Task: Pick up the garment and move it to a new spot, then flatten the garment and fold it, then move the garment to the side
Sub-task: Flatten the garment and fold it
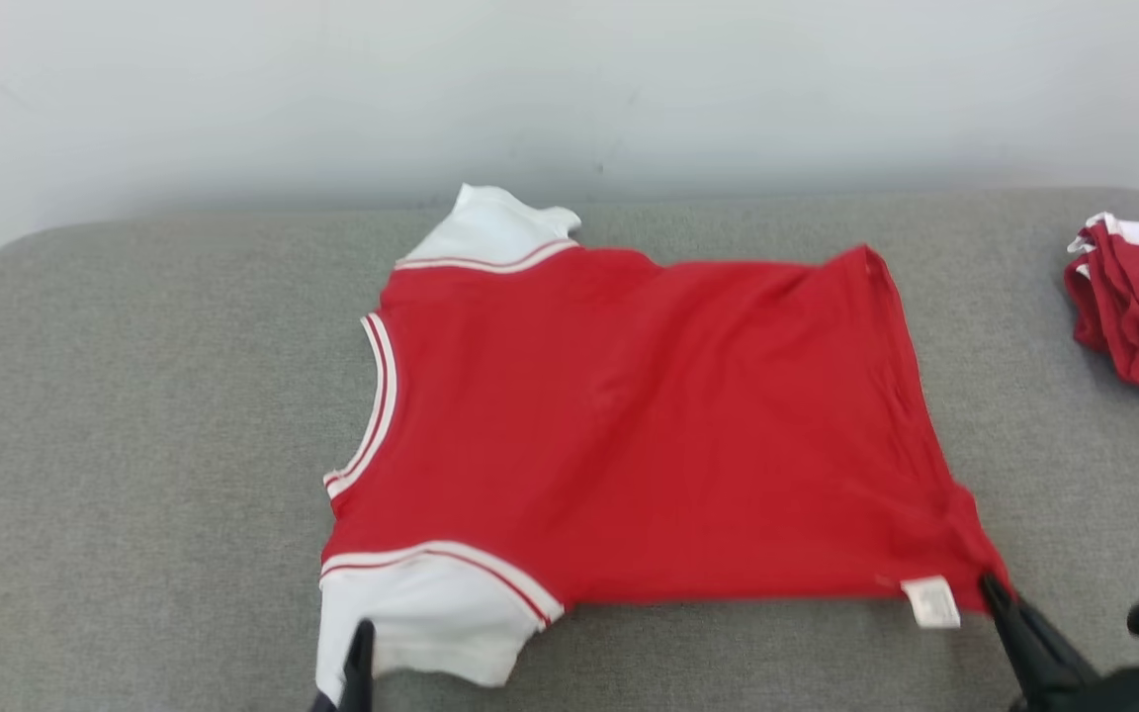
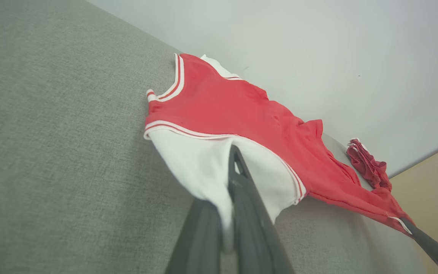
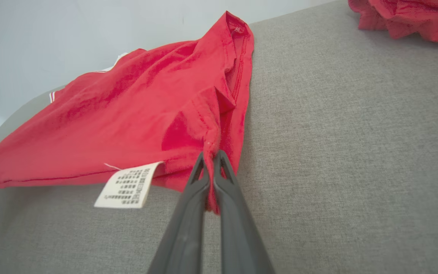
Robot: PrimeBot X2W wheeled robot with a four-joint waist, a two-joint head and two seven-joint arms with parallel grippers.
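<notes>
Garment [image 1: 629,425] flat on pad [image 1: 134,445]; L pincer [image 1: 362,643] clamped on its white sleeve [image 1: 431,613], R pincer [image 3: 211,156] on hem corner [image 1: 965,549]

Red garment [image 1: 649,425] with white sleeves, spread flat on grey surface, collar left

Your left gripper [image 1: 362,638]: fingers clamped on garment [image 1: 629,415] sleeve; your right gripper [image 1: 990,585]: fingers clamped on its hem corner

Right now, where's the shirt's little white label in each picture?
Head view: label, lower right, near hem of the red shirt.
Left wrist view: label, far lower right, a thin sliver.
Right wrist view: label, lower left of centre.
Shared landmark: right pincer shut on the hem corner beside it.
</notes>
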